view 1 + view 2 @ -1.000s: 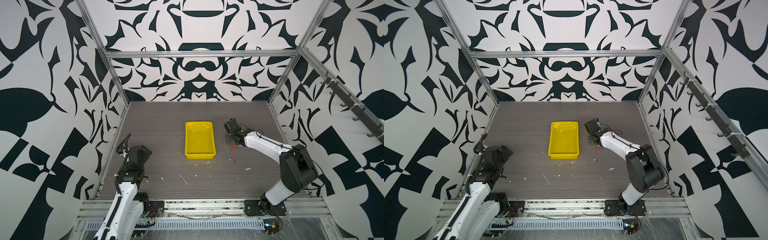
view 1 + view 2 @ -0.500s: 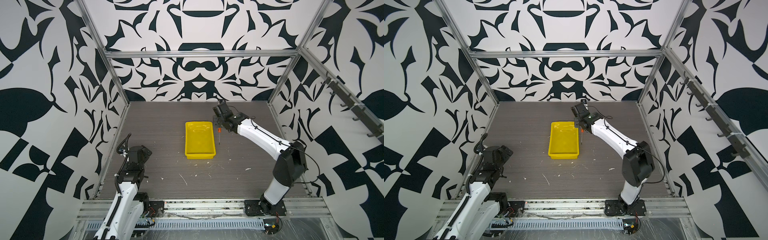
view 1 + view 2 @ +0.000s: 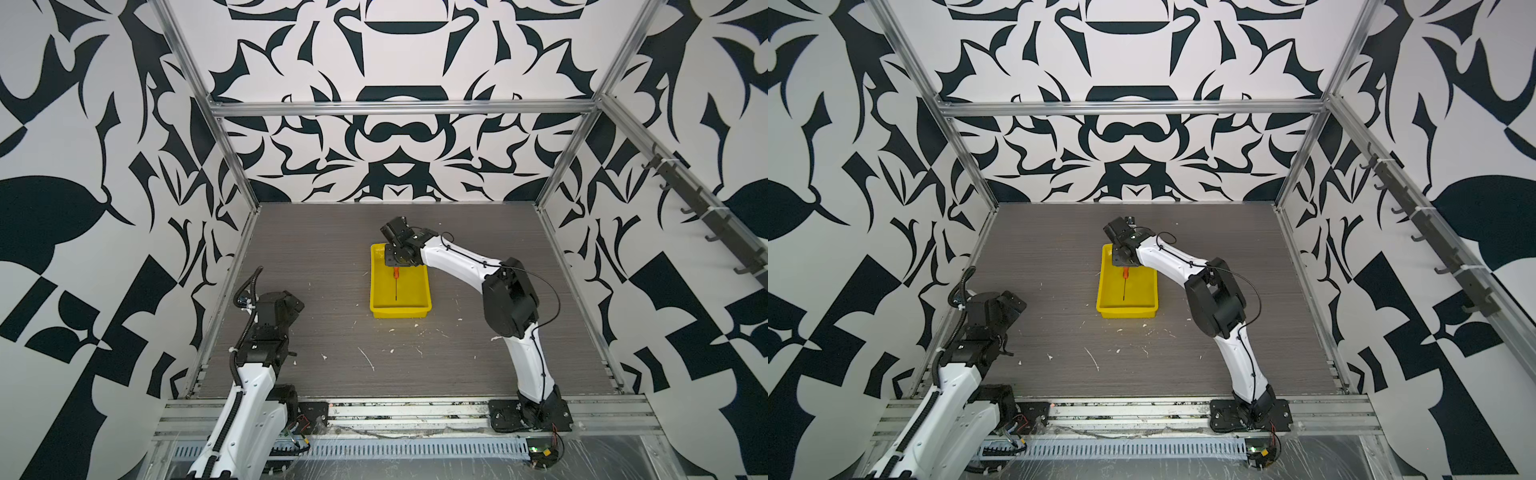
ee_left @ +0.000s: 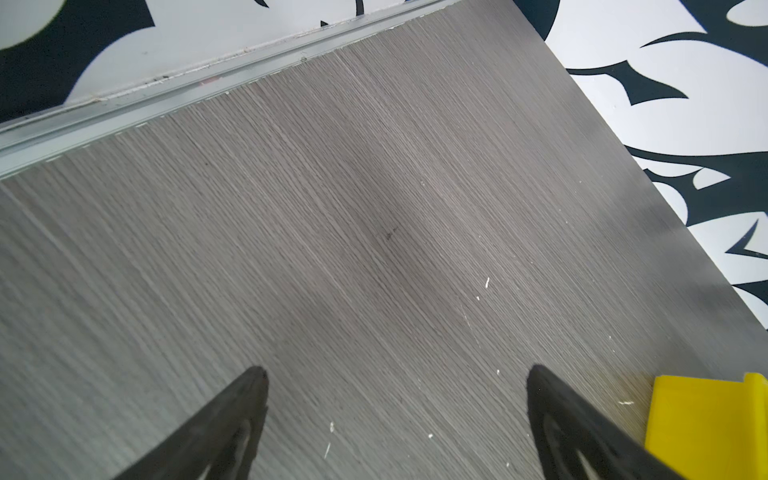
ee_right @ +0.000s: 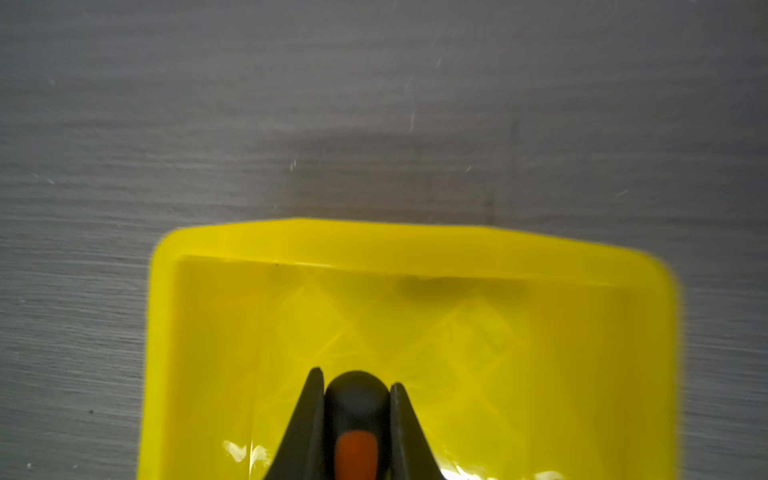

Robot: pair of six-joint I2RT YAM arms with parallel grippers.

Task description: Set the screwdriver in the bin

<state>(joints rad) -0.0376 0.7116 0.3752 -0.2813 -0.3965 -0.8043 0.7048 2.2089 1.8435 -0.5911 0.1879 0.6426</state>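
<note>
In both top views the right gripper (image 3: pixel 395 268) holds the screwdriver (image 3: pixel 396 286) by its handle, with the shaft over the middle of the bin (image 3: pixel 401 312). In the left wrist view the left gripper (image 4: pixel 397 415) is spread and empty. In the right wrist view the jaws are clenched on the black butt. Best to lower it close to the bin floor before letting go, so it doesn't bounce out. No writing can be read.

The surface (image 3: pixel 316 257) has lots of room on every side of the bin (image 3: pixel 420 308). The right arm (image 3: pixel 457 259) and the screwdriver (image 3: pixel 396 273) fill the room over the bin. The left arm (image 3: pixel 270 328) sits well apart, near the left wall (image 3: pixel 124 249).
</note>
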